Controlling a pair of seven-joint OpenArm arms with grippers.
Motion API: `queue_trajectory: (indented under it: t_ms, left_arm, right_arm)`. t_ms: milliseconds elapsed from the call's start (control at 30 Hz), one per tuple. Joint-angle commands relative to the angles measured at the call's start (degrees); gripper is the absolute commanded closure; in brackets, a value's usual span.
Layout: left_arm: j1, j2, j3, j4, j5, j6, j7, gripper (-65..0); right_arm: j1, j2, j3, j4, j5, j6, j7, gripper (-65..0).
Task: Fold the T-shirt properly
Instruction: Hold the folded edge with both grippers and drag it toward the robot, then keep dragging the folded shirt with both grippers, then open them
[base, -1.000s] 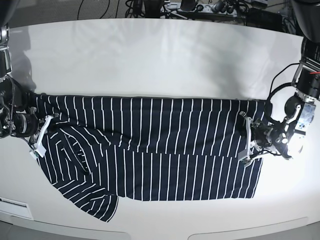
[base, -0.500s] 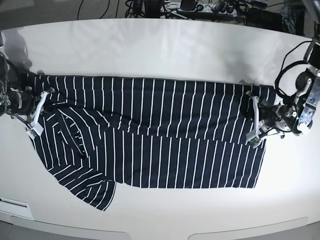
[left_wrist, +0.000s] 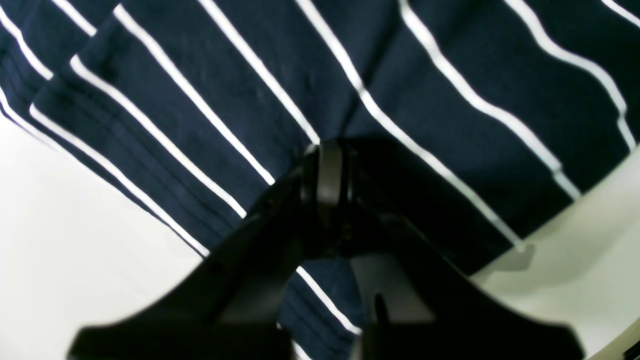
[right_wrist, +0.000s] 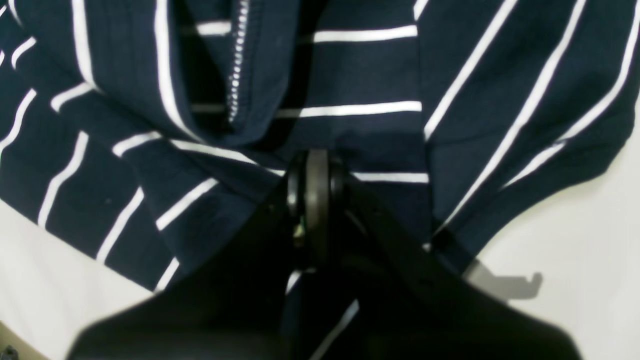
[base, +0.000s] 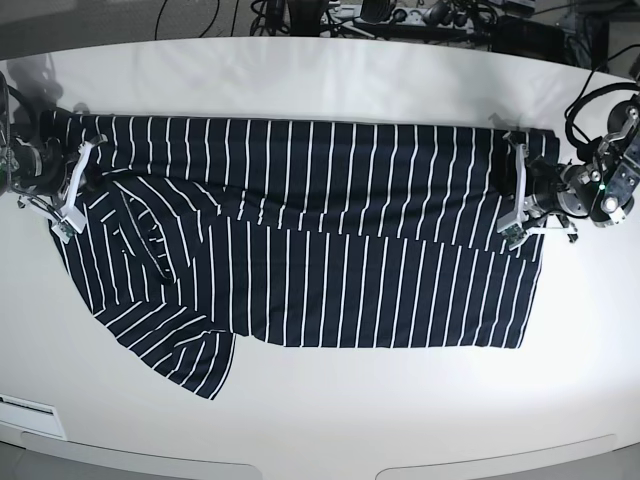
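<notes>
The dark navy T-shirt (base: 300, 230) with thin white stripes lies stretched across the white table (base: 320, 80), folded lengthwise, a sleeve at the front left. My left gripper (base: 518, 190) is at the shirt's right end, shut on the T-shirt's hem (left_wrist: 320, 100). My right gripper (base: 72, 185) is at the shirt's left end, shut on the cloth near the collar (right_wrist: 235, 60). In both wrist views the black jaws stand closed with cloth pinched between them.
Cables and power strips (base: 400, 15) lie beyond the table's far edge. The table's front edge (base: 320, 465) runs along the bottom. A small white label (base: 25, 408) sits at the front left.
Both grippers have moved toward the far side of the table, dragging the shirt with them. The shirt's folded edge now lies further back and more stretched out.
</notes>
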Motion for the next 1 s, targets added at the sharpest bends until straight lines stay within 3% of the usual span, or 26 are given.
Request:
queue_trajectory:
  t_ms: [0, 167, 367, 533, 767, 900, 967]
  left_arm:
    - [1.9, -0.7, 1.1, 0.2, -0.4, -1.3, 5.2, 0.0]
    - [3.4, -0.2, 1.1, 3.0, 1.3, -1.3, 4.7, 0.0]
    - [3.4, 1.1, 1.1, 5.5, 1.3, -1.3, 4.0, 0.0]
    - [3.4, 1.2, 1.1, 9.2, 1.3, -1.3, 3.0, 0.0]
    - [3.3, 1.2, 1.1, 12.0, 1.3, -1.3, 1.8, 0.0]
    - [3.4, 1.2, 1.1, 12.3, 1.3, -1.3, 1.9, 0.0]
    - [3.4, 1.1, 1.1, 12.3, 1.3, -1.3, 2.1, 0.0]
  right_arm:
    - [-2.0, 1.0, 0.6, -0.2, -2.4, -0.1, -5.3, 0.0]
    - [-7.3, 1.0, 5.4, 0.0, -2.8, 0.5, -5.3, 0.0]
    - [-9.9, 1.0, 10.2, 0.0, -8.1, -1.0, -4.2, 0.0]
    - [-9.9, 1.0, 10.7, 0.0, -9.4, -4.1, -4.2, 0.0]
    - [-10.1, 0.9, 10.7, -0.1, -16.0, -9.6, -4.3, 0.0]
    - [-12.0, 0.9, 10.7, 0.0, -16.1, -10.0, -4.3, 0.0]
    - [-13.7, 0.9, 10.7, 0.0, -14.7, -8.8, -4.3, 0.0]
